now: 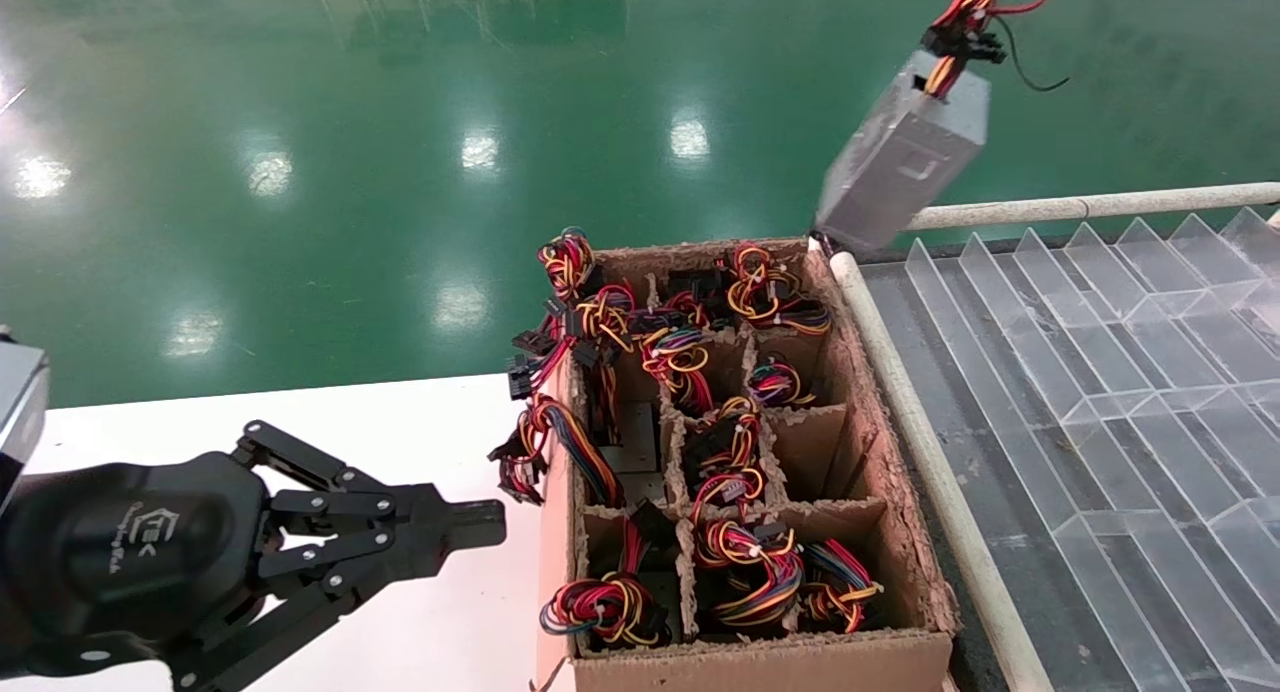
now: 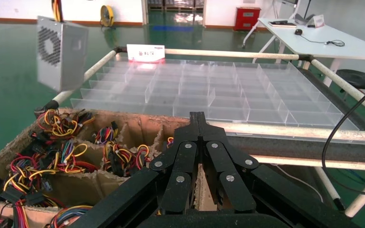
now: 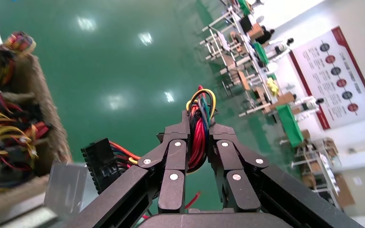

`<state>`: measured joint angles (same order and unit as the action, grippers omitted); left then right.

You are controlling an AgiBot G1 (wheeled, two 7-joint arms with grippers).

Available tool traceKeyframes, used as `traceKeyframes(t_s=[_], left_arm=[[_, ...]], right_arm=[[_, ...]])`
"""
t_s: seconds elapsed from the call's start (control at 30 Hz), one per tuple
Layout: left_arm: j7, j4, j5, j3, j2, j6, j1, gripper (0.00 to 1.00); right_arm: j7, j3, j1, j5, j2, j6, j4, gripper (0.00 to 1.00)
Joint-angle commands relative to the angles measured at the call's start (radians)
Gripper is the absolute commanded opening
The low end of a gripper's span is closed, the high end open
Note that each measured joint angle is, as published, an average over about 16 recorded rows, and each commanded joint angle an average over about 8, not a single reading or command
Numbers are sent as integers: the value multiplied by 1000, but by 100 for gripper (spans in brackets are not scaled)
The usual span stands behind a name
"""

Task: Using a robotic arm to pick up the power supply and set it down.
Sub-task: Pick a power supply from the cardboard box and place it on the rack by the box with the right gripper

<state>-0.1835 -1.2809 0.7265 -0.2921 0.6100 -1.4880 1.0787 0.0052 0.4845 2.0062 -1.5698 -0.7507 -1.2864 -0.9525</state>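
Observation:
The power supply (image 1: 905, 162), a grey metal box, hangs tilted in the air above the far right corner of the cardboard box (image 1: 760, 664). Its vent face shows in the left wrist view (image 2: 59, 52). Its red, yellow and black wire bundle (image 3: 199, 124) runs up from it, and my right gripper (image 3: 199, 127) is shut on that bundle, with a black plug (image 3: 102, 159) dangling beside it. In the head view this gripper is almost wholly above the top edge. My left gripper (image 1: 490, 524) is parked well above the white table (image 1: 400, 422), shut with nothing in it (image 2: 198, 116).
The cardboard box has divided cells holding several other units with coiled coloured wires (image 1: 735, 562). To its right lies a clear plastic divided tray (image 1: 1100, 372) framed by white tubes (image 1: 1100, 206). Green floor lies beyond.

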Motion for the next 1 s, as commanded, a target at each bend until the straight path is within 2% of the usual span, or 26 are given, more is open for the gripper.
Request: traceKeyframes(t_s=[0.03, 0.47, 0.7, 1.0], left_arm=[[0, 0, 0, 0, 0, 0, 0, 0], [0, 0, -1, -1, 0, 0, 0, 0], [1, 0, -1, -1, 0, 0, 0, 0], [1, 0, -1, -2, -1, 1, 0, 0]], right_arm=[[-21, 6, 22, -19, -6, 1, 36, 0], [-119, 32, 25, -71, -17, 15, 241, 0], [-205, 42, 19, -78, -63, 41, 395, 0], [-340, 44, 60, -83, -133, 85, 605, 0]])
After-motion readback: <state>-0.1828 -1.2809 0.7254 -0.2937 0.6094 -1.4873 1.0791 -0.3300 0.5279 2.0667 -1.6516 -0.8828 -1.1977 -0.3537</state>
